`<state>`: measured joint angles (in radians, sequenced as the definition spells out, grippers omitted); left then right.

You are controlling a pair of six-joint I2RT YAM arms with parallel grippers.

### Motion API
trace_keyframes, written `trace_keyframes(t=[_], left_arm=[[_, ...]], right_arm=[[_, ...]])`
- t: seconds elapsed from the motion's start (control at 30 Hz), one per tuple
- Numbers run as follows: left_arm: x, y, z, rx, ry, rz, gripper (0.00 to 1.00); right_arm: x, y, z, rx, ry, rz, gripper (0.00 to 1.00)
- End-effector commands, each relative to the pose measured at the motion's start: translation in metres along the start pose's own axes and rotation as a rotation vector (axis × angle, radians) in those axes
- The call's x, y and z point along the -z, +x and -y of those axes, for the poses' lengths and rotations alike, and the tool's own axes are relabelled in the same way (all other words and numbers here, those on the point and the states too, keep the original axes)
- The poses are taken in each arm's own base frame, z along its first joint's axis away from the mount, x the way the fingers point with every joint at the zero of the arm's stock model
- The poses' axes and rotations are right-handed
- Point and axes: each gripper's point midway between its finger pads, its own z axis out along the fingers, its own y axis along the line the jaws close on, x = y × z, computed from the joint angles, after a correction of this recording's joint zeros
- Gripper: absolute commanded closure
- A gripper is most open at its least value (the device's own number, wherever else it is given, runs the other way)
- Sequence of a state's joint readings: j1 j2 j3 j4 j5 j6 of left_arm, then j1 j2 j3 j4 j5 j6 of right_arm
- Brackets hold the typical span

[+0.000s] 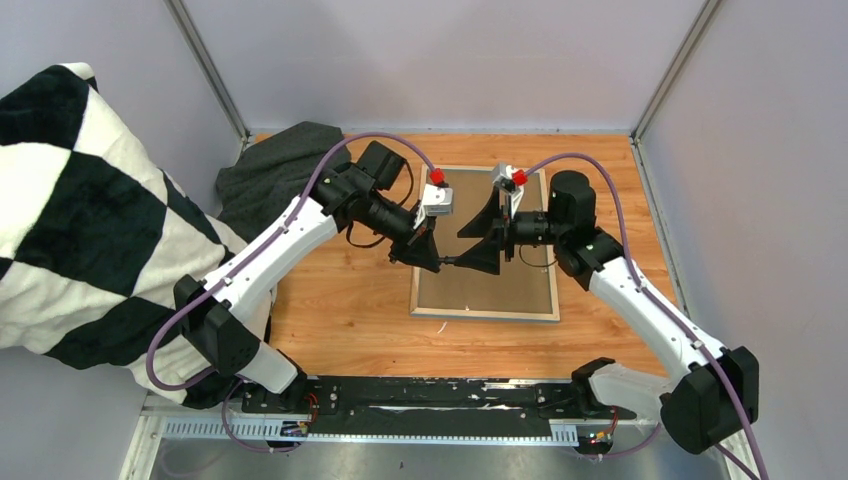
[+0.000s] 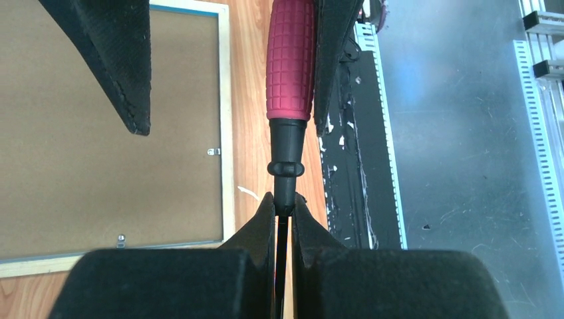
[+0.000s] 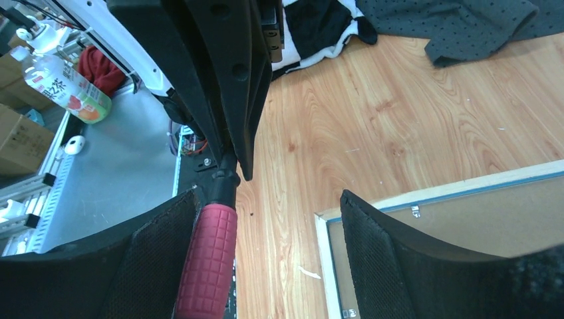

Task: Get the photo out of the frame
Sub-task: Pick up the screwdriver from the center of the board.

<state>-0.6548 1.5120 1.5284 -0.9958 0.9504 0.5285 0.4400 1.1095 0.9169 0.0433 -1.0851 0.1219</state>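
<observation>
The frame (image 1: pixel 485 312) lies face down on the wooden table, its pale wood edge around the brown backing board (image 1: pixel 480 290). The photo is hidden under the board. My left gripper (image 1: pixel 428 256) is shut on the black shaft of a tool with a dark red ribbed handle (image 2: pixel 290 60), held above the frame's left side. My right gripper (image 1: pixel 492 238) is open around that handle (image 3: pixel 209 259), which rests against its left finger (image 3: pixel 159 246). The frame's edge (image 2: pixel 226 133) and the board (image 2: pixel 100 166) show in the left wrist view, and the edge (image 3: pixel 322 266) also in the right wrist view.
A dark grey cloth (image 1: pixel 285 165) lies at the table's back left. A black-and-white checked pillow (image 1: pixel 80 200) fills the left side. Small metal clips (image 2: pixel 213 151) hold the board. A black rail (image 1: pixel 400 400) runs along the near edge. A bottle (image 3: pixel 66 86) stands off the table.
</observation>
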Motion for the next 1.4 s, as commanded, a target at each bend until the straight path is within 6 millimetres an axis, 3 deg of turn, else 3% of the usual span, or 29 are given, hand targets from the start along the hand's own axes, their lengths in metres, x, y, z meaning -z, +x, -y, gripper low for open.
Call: trace_keyframes(t=[0.0, 0.57, 0.93, 1.37], left_arm=[[0.005, -0.017, 0.003, -0.022, 0.003, 0.040, 1.00], [0.000, -0.012, -0.012, 0.027, -0.002, 0.025, 1.00], [0.002, -0.015, -0.017, 0.033, -0.023, 0.043, 1.00], [0.003, -0.012, -0.025, 0.046, -0.069, 0.041, 1.00]], right_arm=[[-0.002, -0.012, -0.001, -0.031, -0.029, 0.055, 0.21], [0.004, -0.012, -0.020, -0.004, -0.072, 0.139, 0.20], [0.001, -0.002, -0.006, -0.016, -0.019, 0.178, 0.21], [-0.002, -0.006, -0.016, -0.045, -0.065, 0.196, 0.25]])
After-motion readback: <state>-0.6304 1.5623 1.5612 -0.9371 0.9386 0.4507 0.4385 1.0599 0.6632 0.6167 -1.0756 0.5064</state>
